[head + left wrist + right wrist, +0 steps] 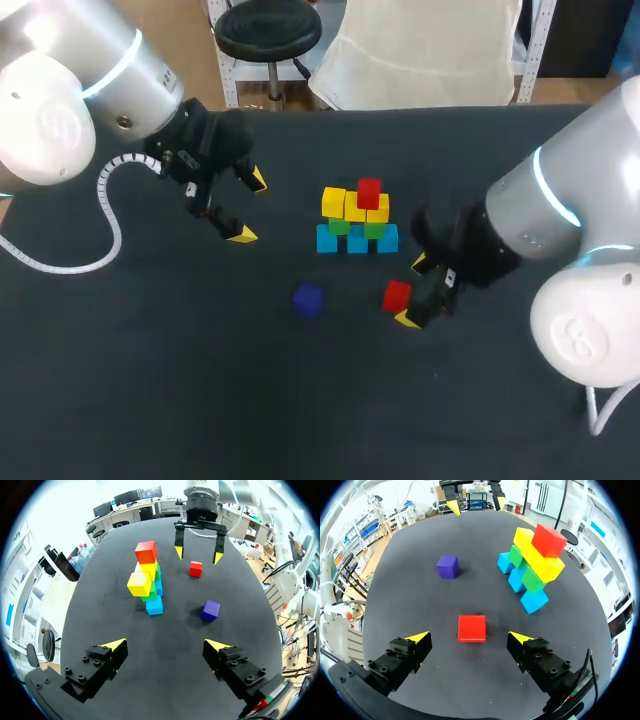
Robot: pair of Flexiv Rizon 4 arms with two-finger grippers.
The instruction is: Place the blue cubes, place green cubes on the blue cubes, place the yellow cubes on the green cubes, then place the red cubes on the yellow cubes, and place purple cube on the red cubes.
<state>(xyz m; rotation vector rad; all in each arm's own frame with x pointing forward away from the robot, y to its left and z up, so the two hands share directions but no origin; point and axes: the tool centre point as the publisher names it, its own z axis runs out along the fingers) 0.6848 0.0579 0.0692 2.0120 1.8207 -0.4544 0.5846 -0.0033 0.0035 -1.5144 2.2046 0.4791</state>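
- Stack [357, 222] stands near the counter's [150, 400] middle, toward the far edge. It has 3 blue cubes [357, 240] at the base, 2 green cubes [340, 226] on them, a row of yellow cubes [334, 201] above, and 1 red cube [369, 192] on top.
- The yellow row looks wider than the green one, so its ends seem to overhang.
- Loose red cube [471, 628] lies flat on the counter, nearer the right edge and well apart from the stack. Purple cube [308, 299] sits alone toward the near edge.
- Right claw [413, 291] is spread wide. The loose red cube lies between its fingers, just ahead of the tips, and neither finger touches it.
- Left claw [250, 207] is also spread and empty, hanging over the left side apart from everything.

Risks, as I judge them:
- If one finger meets the cube first, it may slide or twist the cube and leave a skewed grip.
- A skewed grip would land the cube crooked beside the top red.
- A wide claw coming down at the stack could clip that red or an overhanging yellow and tip the row.
- If the 2 reds end up gapped or uneven, the purple cube gets a poor seat.
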